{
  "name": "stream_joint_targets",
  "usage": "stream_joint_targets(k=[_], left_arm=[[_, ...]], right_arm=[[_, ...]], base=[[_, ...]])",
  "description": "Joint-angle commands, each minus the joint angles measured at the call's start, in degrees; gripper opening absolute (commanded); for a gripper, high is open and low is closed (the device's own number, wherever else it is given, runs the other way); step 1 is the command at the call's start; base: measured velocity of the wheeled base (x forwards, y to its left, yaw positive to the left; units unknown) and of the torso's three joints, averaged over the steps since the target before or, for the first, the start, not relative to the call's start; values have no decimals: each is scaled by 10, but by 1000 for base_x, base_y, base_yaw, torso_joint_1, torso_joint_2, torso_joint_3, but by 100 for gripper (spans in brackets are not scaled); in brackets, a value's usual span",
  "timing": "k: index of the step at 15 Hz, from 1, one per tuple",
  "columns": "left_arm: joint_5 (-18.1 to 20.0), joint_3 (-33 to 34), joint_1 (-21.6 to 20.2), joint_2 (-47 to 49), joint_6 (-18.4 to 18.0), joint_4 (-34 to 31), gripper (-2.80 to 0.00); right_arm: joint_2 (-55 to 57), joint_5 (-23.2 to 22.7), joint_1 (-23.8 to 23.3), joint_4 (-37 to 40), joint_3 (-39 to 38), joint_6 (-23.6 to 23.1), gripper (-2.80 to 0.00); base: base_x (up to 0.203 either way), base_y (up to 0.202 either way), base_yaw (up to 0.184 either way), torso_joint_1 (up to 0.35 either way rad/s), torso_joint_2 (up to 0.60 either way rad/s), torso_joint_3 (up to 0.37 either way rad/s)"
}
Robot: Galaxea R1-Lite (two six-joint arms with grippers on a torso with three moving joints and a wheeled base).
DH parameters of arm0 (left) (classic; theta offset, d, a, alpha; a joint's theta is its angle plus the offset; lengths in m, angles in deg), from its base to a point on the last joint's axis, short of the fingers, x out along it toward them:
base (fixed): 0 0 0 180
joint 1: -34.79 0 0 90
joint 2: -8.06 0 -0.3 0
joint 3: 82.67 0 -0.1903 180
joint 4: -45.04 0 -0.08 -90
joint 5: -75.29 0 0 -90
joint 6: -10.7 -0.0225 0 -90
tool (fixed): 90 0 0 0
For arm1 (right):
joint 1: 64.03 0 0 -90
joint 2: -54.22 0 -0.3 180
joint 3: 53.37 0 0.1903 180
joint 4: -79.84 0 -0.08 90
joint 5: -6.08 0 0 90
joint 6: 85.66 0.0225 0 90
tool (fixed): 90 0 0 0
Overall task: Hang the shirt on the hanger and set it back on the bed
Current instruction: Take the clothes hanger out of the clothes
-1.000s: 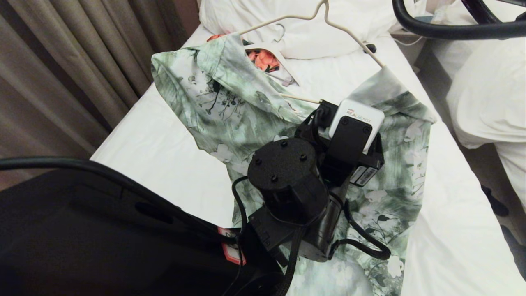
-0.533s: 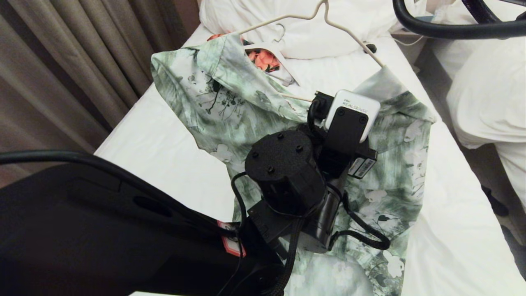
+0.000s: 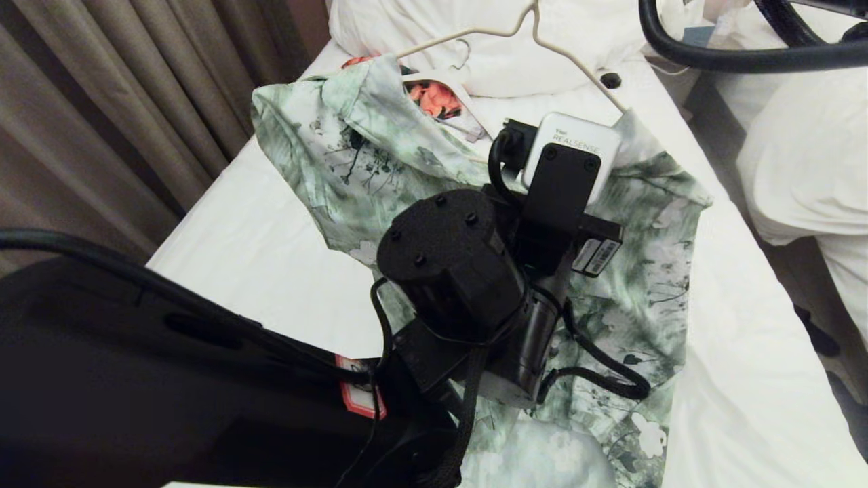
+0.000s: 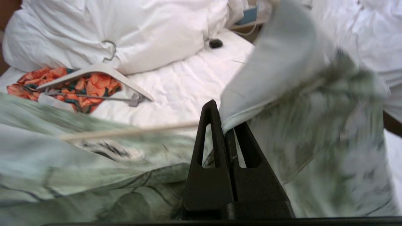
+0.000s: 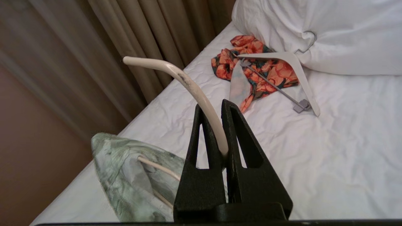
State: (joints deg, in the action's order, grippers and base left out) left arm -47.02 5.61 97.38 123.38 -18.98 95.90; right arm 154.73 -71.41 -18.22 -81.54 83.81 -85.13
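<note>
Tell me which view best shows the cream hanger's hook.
The right wrist view: the right gripper is shut on the hanger's hook, close and unobstructed. The head view shows only the hanger shoulders and neck at its top edge. The left wrist view shows just a blurred bar.

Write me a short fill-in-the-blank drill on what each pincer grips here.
1. The right pincer is shut on the cream wire ____.
2. The left pincer is shut on the green floral ____.
3. The orange floral garment lies under a thick ____ hanger.

Missing words: hanger; shirt; white
</note>
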Motion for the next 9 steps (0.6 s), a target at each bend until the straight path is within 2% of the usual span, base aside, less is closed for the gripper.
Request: stream_joint_targets(k=[1, 6, 9], left_arm=[[-2, 1, 6, -19, -1, 5, -280], [-17, 4, 22, -66, 0, 9, -280], [-21, 48, 16, -93, 4, 14, -280]], right_arm=[[4, 1, 1, 3, 0, 0, -280], [10, 1, 0, 8, 0, -4, -280], [5, 2, 0, 13, 0, -4, -280]], base=[[0, 0, 0, 0, 0, 0], [0, 0, 0, 0, 0, 0], [0, 0, 0, 0, 0, 0]])
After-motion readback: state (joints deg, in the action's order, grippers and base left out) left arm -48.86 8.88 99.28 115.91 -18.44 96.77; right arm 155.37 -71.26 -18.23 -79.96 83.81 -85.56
